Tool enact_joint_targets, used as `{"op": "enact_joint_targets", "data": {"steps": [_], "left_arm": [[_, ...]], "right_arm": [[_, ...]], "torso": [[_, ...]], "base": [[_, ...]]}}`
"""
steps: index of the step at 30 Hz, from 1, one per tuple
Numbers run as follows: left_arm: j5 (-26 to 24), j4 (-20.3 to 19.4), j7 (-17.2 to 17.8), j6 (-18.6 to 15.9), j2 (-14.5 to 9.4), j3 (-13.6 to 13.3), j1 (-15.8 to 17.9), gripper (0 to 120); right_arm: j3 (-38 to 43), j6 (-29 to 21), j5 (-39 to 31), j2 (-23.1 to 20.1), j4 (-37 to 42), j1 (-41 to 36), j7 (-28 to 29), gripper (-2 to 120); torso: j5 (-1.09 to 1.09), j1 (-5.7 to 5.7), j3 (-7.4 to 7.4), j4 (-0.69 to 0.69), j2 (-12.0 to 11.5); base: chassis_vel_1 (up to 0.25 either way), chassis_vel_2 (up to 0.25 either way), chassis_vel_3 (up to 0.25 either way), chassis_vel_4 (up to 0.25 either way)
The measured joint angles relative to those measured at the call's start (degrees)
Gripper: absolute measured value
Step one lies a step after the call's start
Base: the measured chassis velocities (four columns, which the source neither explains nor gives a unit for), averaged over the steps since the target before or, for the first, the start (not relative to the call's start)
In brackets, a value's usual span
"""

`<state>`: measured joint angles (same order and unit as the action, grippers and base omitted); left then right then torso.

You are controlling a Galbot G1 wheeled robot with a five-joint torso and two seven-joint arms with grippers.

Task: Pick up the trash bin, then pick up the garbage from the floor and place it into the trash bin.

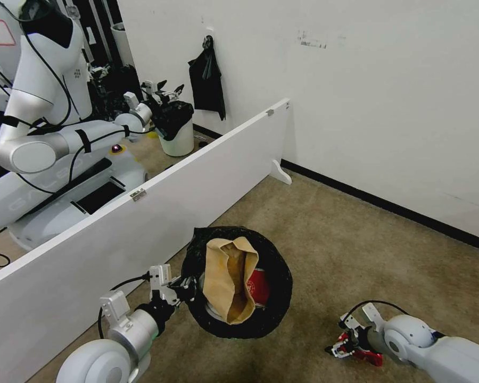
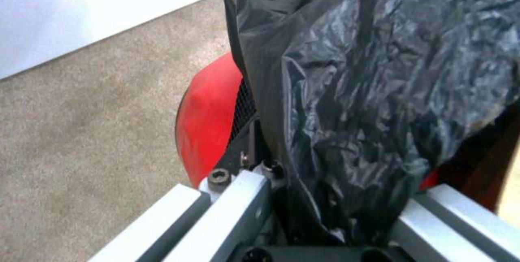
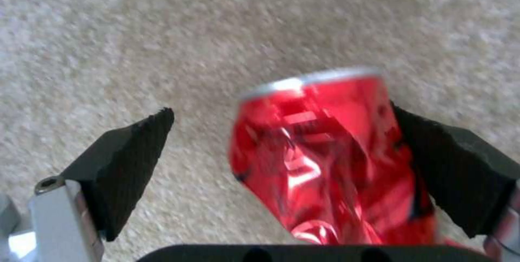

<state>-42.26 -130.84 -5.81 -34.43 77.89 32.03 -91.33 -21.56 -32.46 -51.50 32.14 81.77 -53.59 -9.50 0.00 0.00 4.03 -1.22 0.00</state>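
Head view shows the beige carpet [image 1: 356, 239] and the long white partition board [image 1: 143, 223] on the robot's left, with the trash bin [image 1: 274, 298] standing on the floor between the two arms, its black bag liner [image 2: 379, 83] spilling over the rim and a tan paper bag [image 1: 230, 279] and a red-white paper cup [image 1: 256, 287] already inside. The left gripper [image 1: 182, 290] is clamped on the bin's left rim, bag film and red wall pinched together in the left wrist view, that forearm reaching up from low on the left. The step in hand is the pick-up of the red can [image 3: 330, 156]: the right gripper [image 1: 351, 346] is low at the carpet with its arm stretched in from the right, and its dark pads [image 3: 130, 160] stand apart, one touching the crumpled can's side, the other clear of it. Motion blur makes the contact a little uncertain. The next move, I judge, calls for closing squarely on the dented body so it doesn't squirt out, then lifting over the rim.
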Motion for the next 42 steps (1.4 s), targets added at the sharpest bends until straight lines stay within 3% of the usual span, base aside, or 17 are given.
{"op": "enact_joint_targets", "data": {"steps": [26,31,35,37,42], "left_arm": [[0.15,-0.41,0.1,-0.13,0.4,-0.27,-0.1,0],[0.22,-0.63,0.1,-0.13,0.5,-0.19,-0.4,0],[0.23,-0.67,0.1,-0.13,0.51,-0.18,-0.45,0],[0.23,-0.69,0.1,-0.13,0.52,-0.17,-0.45,0],[0.22,-0.7,0.1,-0.13,0.47,-0.17,-0.4,0]], "right_arm": [[4.91,-0.44,2.29,-3.39,2.08,-5.14,0.12,98],[4.44,-0.65,2.85,-3.03,1.97,-4.63,0.17,78],[4.1,-0.67,2.9,-2.89,1.86,-4.33,0.17,70],[3.9,-0.7,2.91,-2.8,1.83,-4.16,0.17,57],[3.73,-0.7,2.91,-2.8,1.8,-4.0,0.16,42]], "torso": [[0.0,0.0,0.0,0.0,0.0],[0.01,0.0,0.0,0.01,0.0],[0.01,0.0,0.0,0.01,0.0],[0.01,0.0,0.0,0.0,0.0],[0.0,0.0,0.0,0.0,0.0]], "base": [[0.0,0.0,0.0,0.0],[0.0,0.0,0.0,0.0],[0.0,0.0,0.0,0.0],[0.0,0.0,0.0,0.0],[0.0,0.0,0.0,0.0]]}}
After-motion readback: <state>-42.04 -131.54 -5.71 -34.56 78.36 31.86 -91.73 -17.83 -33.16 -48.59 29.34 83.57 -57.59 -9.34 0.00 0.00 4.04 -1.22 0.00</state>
